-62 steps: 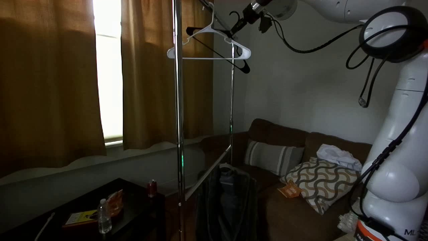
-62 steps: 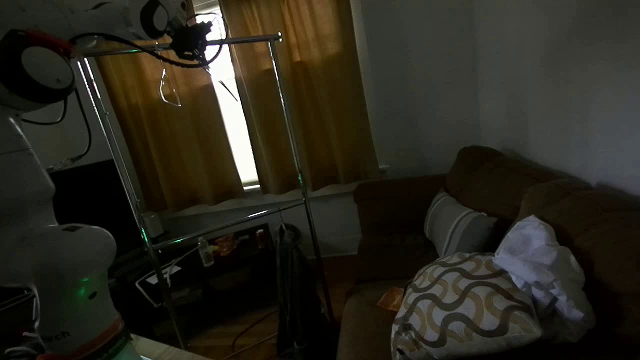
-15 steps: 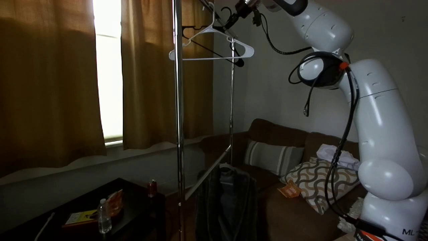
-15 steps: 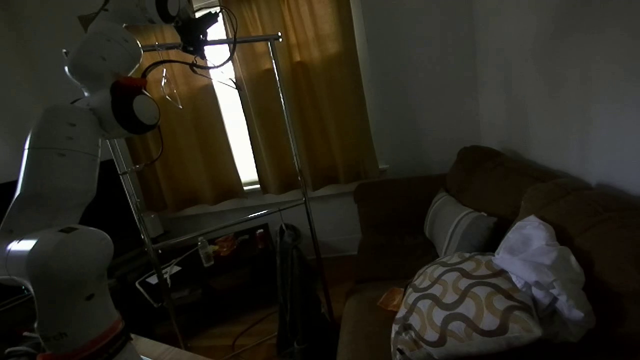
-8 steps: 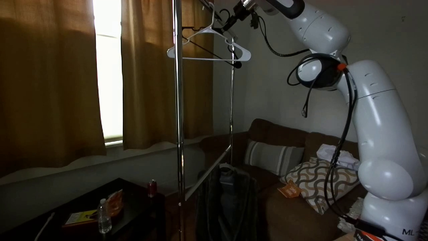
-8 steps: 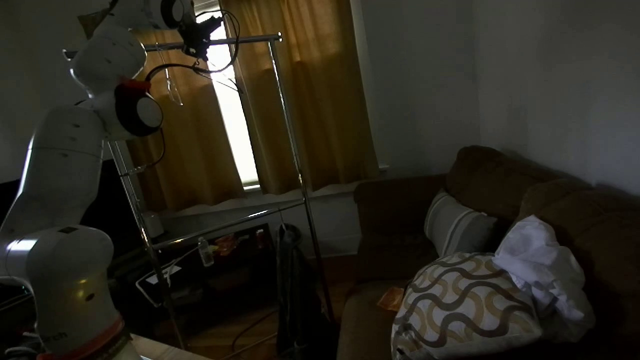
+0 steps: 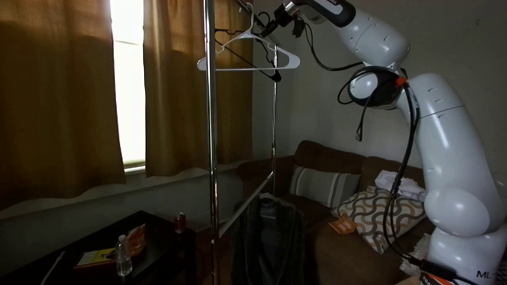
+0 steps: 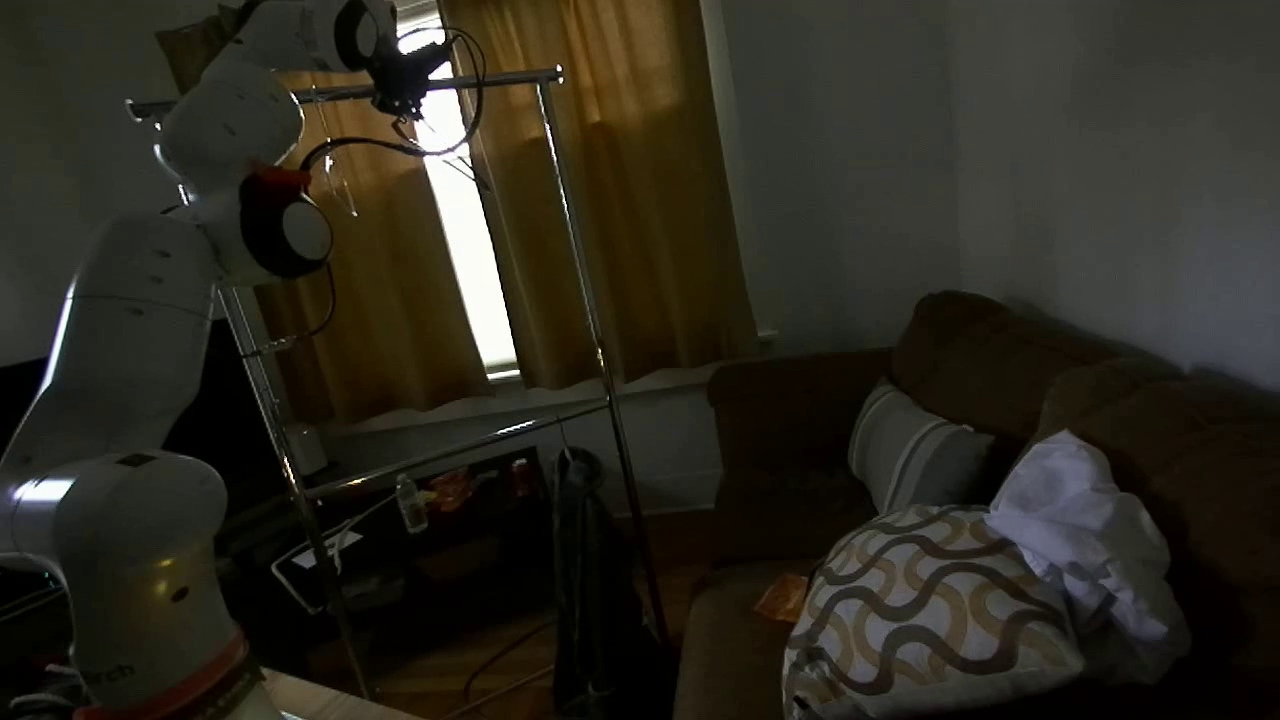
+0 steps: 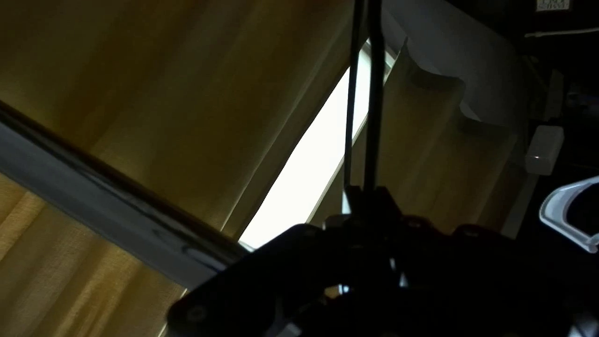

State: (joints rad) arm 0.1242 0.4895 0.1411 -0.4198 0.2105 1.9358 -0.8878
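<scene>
Held item: black hanger (image 9: 376, 93), up at top-rail level of the clothes rack (image 7: 213, 138), partly behind the white hanger (image 7: 248, 35) in an exterior view. Slim, all black, tilted, lower bar sloping down toward picture right. Hook shows just beside the rail; cannot tell if the two touch.

Gripper (image 7: 267, 31): fingers closed on the hanger's upper part. Wrist view has two dark bars running out from the tips; pads lost in shadow.

Arm (image 7: 451, 130): rises from its base, bent at the elbow, wrist high in both exterior views, gripper slanting down to the rail. Black cables loop below the wrist.

Further out: dark garment (image 7: 273, 241) hanging at the rack's lower bar. Mustard curtains (image 7: 178, 99), bright window (image 7: 128, 79) in the gap. Low dark table (image 7: 156, 229) bearing plastic bottle (image 7: 123, 257), orange bag (image 7: 136, 239), red can (image 7: 180, 223). Brown couch (image 8: 800, 430) with striped pillow (image 8: 915, 450), wavy-patterned pillow (image 8: 930, 600), and white cloth (image 8: 1085, 540) bunched against the latter
</scene>
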